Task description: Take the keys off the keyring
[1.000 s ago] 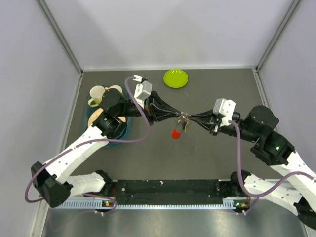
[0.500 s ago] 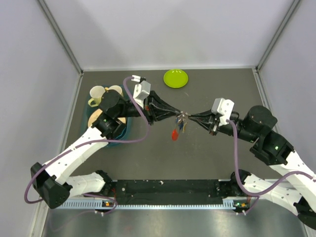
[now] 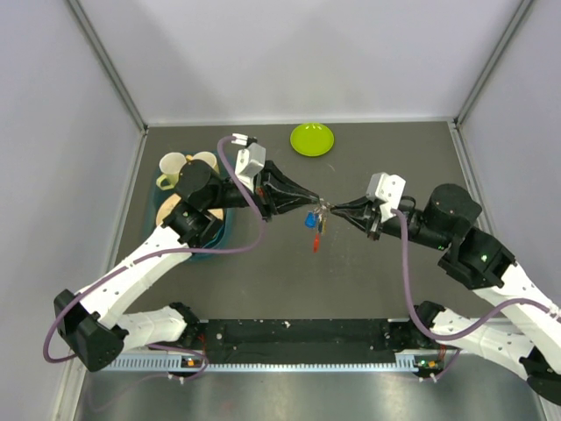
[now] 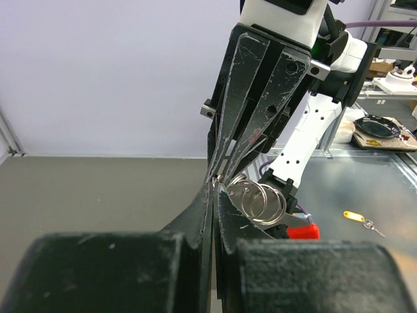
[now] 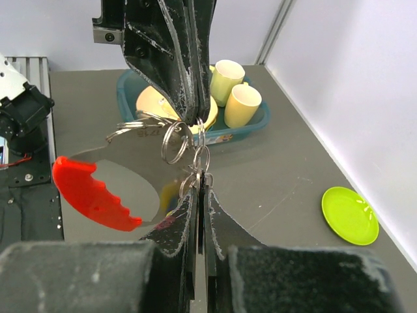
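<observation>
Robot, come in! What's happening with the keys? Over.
Left gripper shut on keyring. Right gripper shut on keyring. Keys dangling midair between them. Nothing blocking.

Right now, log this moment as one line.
left pincer: shut on keyring | right pincer: shut on keyring | keys: hanging below, not yet off | position: held in air above table

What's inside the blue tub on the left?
Two pale yellow-green cups and a yellowish plate sit in the blue tub. The left claw covers the plate's middle, so anything lying there is hidden.
</observation>
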`<state>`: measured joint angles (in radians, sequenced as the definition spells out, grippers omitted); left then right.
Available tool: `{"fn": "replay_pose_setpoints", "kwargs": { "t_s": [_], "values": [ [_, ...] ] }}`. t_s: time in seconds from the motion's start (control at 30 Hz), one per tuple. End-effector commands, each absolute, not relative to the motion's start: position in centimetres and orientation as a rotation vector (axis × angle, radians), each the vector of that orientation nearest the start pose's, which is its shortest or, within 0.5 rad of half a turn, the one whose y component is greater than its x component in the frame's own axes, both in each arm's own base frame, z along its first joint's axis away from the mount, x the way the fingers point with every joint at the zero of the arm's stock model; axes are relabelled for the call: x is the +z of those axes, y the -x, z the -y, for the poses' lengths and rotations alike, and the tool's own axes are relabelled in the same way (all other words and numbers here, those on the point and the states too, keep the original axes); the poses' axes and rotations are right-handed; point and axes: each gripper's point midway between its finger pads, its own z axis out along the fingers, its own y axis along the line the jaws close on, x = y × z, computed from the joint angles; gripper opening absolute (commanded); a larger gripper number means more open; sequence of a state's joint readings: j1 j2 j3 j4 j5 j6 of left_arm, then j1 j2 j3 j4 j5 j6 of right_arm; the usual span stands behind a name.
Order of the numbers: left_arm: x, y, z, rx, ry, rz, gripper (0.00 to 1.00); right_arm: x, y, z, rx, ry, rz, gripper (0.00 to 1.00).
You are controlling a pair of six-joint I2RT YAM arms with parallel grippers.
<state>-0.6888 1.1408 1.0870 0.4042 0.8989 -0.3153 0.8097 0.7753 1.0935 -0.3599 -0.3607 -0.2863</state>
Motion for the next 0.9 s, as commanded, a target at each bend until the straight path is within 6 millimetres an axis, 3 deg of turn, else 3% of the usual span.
{"fn": "replay_pose_setpoints", "kwargs": {
  "t_s": [0.0, 0.2, 0.4, 0.67, 0.7, 0.73, 0.77, 0.87],
  "values": [
    [45.3, -15.8, 31.3, -1.317, -1.039, -0.913, 0.0, 39.8, -15.5, -24.5, 0.72, 1.089, -1.208, 0.0],
    [45.3, -15.7, 31.4, -1.336, -1.043, -0.914, 0.0, 39.6, -15.7, -25.1, 0.747, 1.081, -1.224, 0.0],
    [44.6, -15.8, 31.4, -1.336, -1.043, -0.927, 0.0, 41.6, -15.8, -24.5, 0.736, 1.017, -1.17, 0.0],
    [44.9, -15.6, 31.4, -1.35, -1.033, -0.913, 0.0, 40.7, -14.9, -26.1, 0.848, 1.068, -1.186, 0.0],
    [44.9, -15.6, 31.4, -1.351, -1.035, -0.913, 0.0, 40.7, -14.8, -26.2, 0.851, 1.07, -1.186, 0.02],
    [44.9, -15.6, 31.4, -1.347, -1.034, -0.909, 0.0, 40.7, -14.8, -26.2, 0.852, 1.07, -1.183, 0.12],
    [44.8, -15.6, 31.4, -1.346, -1.037, -0.912, 0.0, 40.8, -14.8, -26.1, 0.853, 1.066, -1.183, 0.16],
    [44.9, -15.6, 31.4, -1.342, -1.038, -0.907, 0.0, 41.2, -14.8, -26.0, 0.847, 1.052, -1.17, 0.18]
  ]
}}
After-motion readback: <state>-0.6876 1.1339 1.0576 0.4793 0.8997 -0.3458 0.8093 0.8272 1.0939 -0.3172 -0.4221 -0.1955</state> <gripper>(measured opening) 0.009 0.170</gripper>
